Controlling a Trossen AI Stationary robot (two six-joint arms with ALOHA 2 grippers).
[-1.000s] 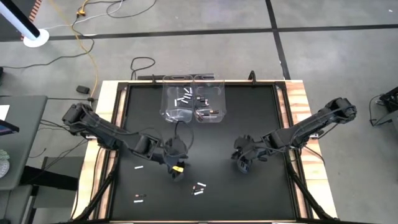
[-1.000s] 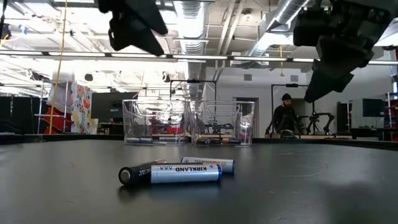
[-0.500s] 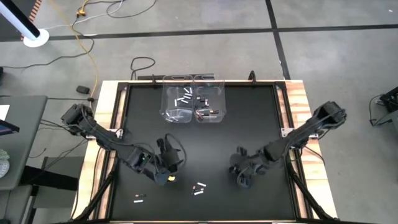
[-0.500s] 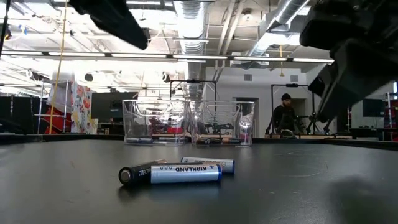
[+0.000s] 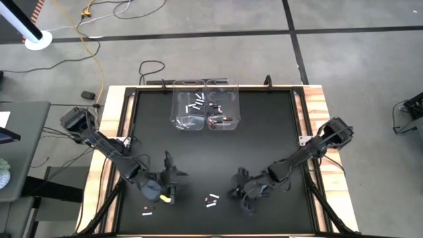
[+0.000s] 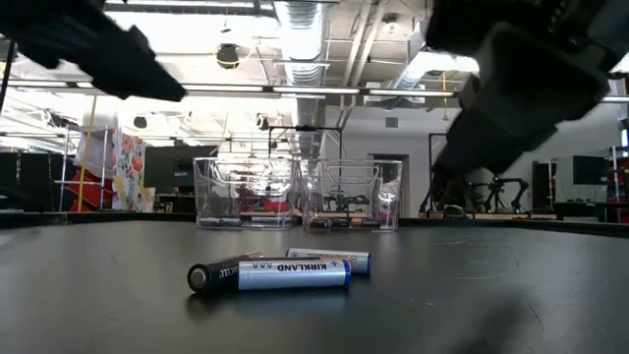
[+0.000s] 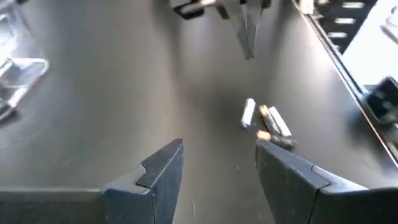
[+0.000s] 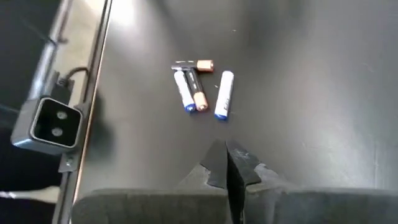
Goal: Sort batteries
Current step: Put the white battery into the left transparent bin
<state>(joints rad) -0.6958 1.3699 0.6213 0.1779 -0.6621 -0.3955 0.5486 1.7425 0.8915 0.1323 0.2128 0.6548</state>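
Beside the small cluster of white and dark cylindrical batteries (image 5: 211,200): right gripper (image 5: 239,199) pinched closed, empty; left gripper (image 5: 168,193) fingers spread wide, empty.

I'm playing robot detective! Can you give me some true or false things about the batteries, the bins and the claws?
1. The right claw is wide open. False: it is shut.
2. The left claw is open and holds nothing. True.
3. Both clear bins are empty. False: batteries lie in them.
4. A small cluster of batteries lies on the black table between the two claws. True.
5. The bins stand at the table's near edge. False: they stand at the far edge.
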